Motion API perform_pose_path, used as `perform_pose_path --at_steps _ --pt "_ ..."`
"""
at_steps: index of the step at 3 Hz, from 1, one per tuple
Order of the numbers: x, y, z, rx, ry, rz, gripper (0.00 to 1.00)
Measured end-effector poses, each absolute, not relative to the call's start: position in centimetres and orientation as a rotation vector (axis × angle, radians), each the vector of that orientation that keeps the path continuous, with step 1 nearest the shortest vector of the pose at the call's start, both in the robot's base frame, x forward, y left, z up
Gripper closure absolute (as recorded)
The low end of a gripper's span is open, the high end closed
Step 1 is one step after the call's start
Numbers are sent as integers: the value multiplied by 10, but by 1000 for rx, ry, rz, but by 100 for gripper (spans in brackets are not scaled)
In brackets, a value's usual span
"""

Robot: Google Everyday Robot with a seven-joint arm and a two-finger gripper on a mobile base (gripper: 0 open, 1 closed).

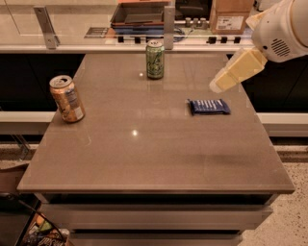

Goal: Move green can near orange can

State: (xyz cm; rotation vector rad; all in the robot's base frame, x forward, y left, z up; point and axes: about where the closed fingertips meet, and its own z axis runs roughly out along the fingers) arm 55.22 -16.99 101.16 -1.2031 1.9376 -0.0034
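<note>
The green can (155,59) stands upright near the far edge of the brown table (154,153), about the middle. The orange can (67,98) stands upright near the table's left edge, well apart from the green can. My gripper (219,85) is the cream-coloured end of the white arm (281,29) coming in from the upper right. It hangs high in the air above the table's right side, to the right of the green can and clear of it. It holds nothing that I can see.
A flat dark blue snack packet (209,106) lies on the table's right side, under the gripper. Behind the table runs a counter (96,48) with a metal post (168,21), a dark tray (139,12) and a cardboard box (230,17).
</note>
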Motion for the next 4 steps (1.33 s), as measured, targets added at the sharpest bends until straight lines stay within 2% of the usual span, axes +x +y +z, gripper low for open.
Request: perform_pose_path --at_steps 2,4 --pt "590 -145 999 -1109 1922 39 0" --pt "639 -102 973 -995 1899 189 0"
